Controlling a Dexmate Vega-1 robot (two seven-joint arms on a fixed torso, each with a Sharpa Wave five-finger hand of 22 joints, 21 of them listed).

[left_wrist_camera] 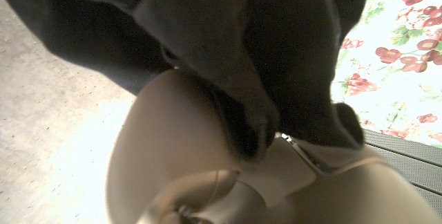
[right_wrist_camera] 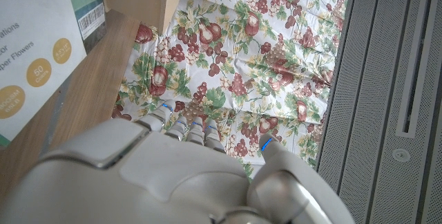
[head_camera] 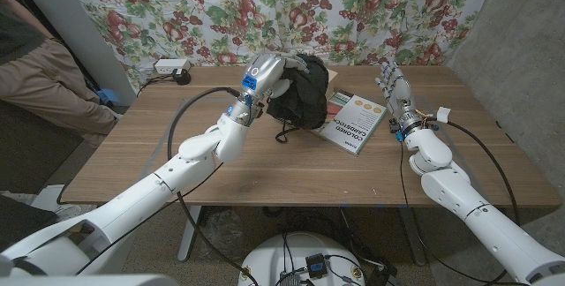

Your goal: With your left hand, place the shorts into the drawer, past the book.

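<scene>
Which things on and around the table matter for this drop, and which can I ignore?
Job:
black shorts, held up by the left hand
book, lying on the table
drawer: not identifiable here

Ignore:
right hand, holding nothing
power strip at the table's far left edge
floral curtain

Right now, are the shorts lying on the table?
No. In the head view the left hand holds the black shorts bunched and lifted above the table, beside the book.
</scene>
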